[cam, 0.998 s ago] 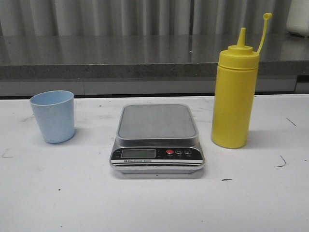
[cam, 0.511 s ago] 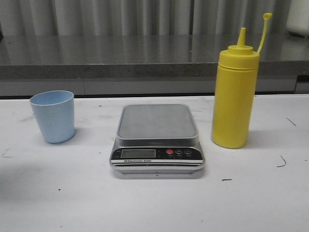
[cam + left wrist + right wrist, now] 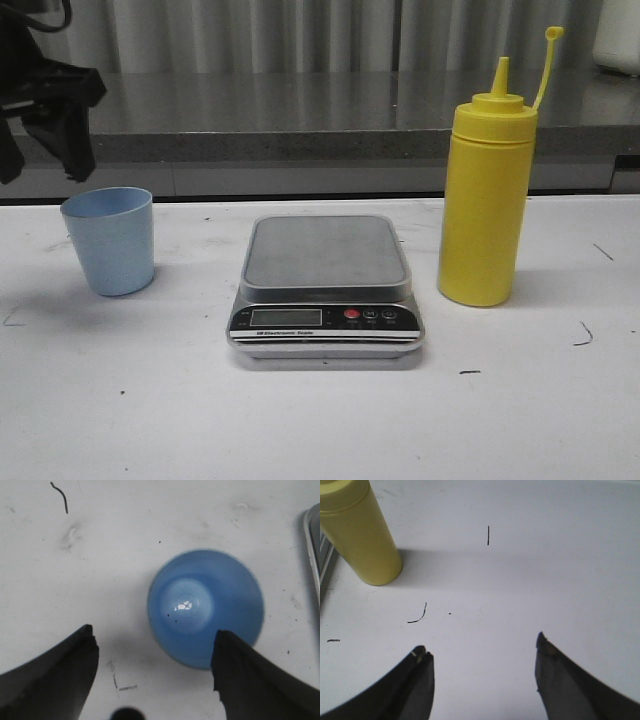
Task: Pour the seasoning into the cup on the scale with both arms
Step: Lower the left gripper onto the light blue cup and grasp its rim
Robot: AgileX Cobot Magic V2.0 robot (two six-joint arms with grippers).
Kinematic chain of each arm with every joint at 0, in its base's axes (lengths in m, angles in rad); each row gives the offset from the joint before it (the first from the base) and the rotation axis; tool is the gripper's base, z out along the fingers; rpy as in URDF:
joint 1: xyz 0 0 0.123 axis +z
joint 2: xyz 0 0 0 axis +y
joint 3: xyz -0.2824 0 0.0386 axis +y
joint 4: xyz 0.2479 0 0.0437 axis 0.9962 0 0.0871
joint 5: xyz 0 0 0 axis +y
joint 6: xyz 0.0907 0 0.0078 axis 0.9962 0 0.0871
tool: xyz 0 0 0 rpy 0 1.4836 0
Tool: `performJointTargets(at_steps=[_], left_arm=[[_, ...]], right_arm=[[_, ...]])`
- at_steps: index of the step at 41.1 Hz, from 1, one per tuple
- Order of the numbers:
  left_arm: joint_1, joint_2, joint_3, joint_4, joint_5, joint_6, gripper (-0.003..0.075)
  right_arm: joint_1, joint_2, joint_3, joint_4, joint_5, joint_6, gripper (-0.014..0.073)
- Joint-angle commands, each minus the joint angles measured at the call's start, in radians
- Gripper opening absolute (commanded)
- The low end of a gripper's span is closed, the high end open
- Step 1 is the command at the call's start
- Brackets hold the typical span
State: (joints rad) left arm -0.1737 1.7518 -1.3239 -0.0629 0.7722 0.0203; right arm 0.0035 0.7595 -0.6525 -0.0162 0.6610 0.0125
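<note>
above the cup [image 3: 109, 240], left gripper [image 3: 40, 150] newly arrived

Left tool [image 3: 155, 672] raised, pointing down, fingers spread wide, holding nothing. Right tool [image 3: 482, 680] likewise spread and holding nothing, angled over the counter [image 3: 545, 570].

The cup [image 3: 205, 607] stands empty on the white table [image 3: 100, 570] — the left hand [image 3: 155, 672] spread wide above it.

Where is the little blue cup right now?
In the front view the cup stands upright on the white table, left of the scale and not on it, below the left gripper.
</note>
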Motion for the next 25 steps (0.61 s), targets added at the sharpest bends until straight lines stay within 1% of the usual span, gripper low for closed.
performJointTargets(at_steps=[1,7,11,14,25], left_arm=[[-0.007,0.009,-0.062,-0.003,-0.042,-0.003,0.0472],[-0.007,0.08,-0.097,-0.003,-0.062,-0.003,0.0467],[-0.007,0.111,-0.112,-0.01,-0.064,-0.003,0.0419],[-0.007,0.124,-0.114,-0.012,-0.069,-0.003,0.0358],[-0.007,0.12,-0.126,-0.012,-0.081,-0.003,0.0058]], right_arm=[[0.001,0.002,-0.028,-0.008,-0.062,-0.012,0.0468],[0.001,0.002,-0.028,-0.008,-0.062,-0.012,0.0468],[0.001,0.002,-0.028,-0.008,-0.062,-0.012,0.0468],[0.001,0.002,-0.028,-0.008,-0.062,-0.012,0.0468],[0.001,0.002,-0.028,-0.008,-0.062,-0.012,0.0468]])
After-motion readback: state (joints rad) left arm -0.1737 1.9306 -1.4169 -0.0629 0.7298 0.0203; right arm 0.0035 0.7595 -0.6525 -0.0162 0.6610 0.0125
